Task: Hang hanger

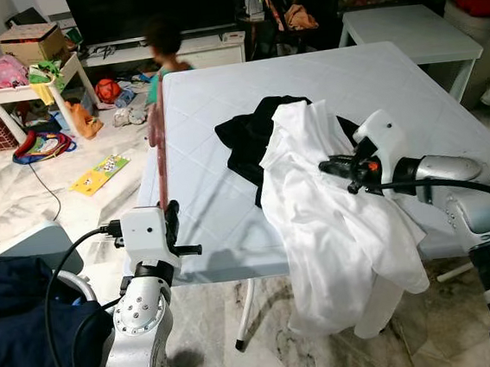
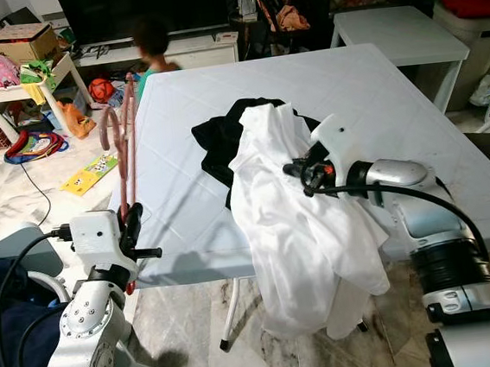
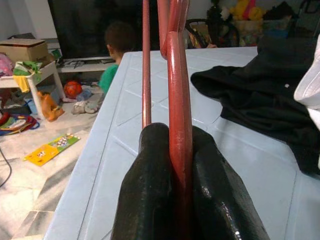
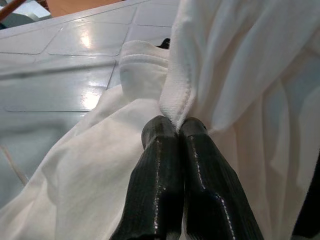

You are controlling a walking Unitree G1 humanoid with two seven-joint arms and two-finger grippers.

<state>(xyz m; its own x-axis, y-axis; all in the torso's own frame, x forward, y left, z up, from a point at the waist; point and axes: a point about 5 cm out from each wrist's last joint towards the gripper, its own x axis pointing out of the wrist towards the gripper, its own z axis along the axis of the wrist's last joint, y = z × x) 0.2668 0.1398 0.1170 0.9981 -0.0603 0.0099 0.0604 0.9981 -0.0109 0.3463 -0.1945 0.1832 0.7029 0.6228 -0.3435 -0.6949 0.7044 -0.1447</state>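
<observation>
My left gripper (image 1: 172, 218) stands at the white table's (image 1: 373, 76) front left edge, shut on a red hanger (image 1: 158, 144). The hanger (image 3: 179, 95) rises straight up between the black fingers (image 3: 150, 165). My right gripper (image 1: 334, 166) is over the middle of the table, shut on the collar hem of a white shirt (image 1: 328, 236). The fingertips (image 4: 162, 127) pinch the ribbed edge (image 4: 175, 95). The shirt lies partly on the table and hangs past the table edge toward the floor. A black garment (image 1: 245, 136) lies crumpled on the table, partly under the shirt.
A person (image 1: 162, 44) is beyond the table's far left corner, near a TV stand. Toys and bags litter the floor at left, by a small white table (image 1: 27, 79). Another white table (image 1: 403, 25) stands back right. Dark blue cloth (image 1: 16, 327) lies at lower left.
</observation>
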